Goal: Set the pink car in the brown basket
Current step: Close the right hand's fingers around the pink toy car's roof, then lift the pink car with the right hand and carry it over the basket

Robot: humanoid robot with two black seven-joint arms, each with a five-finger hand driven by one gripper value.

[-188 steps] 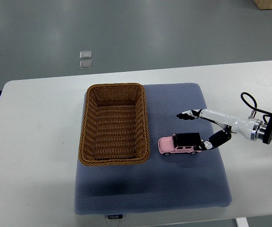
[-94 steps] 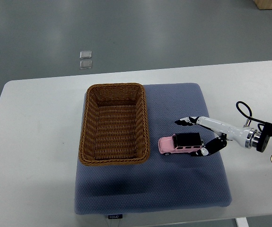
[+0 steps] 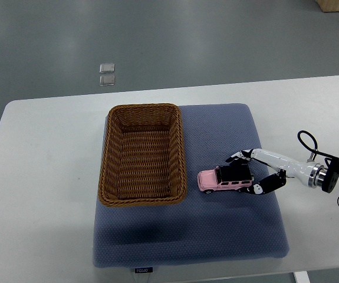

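Right robot hand grips one pink car beside one brown basket.

My white, black-tipped right hand met a pink, black-roofed car near the brown woven basket on a blue dotted mat.

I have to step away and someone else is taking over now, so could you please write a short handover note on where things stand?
Right hand: fingers closing around the rear of the pink car, one above the roof, one at the tail; a firm grasp is not confirmed.
Left hand: out of view.
Pink car: on the blue mat, just right of the brown basket, not lifted.
Brown basket: holds nothing.
Done: reach to the car.
Left: secure grasp, lift, carry left, release in the basket.
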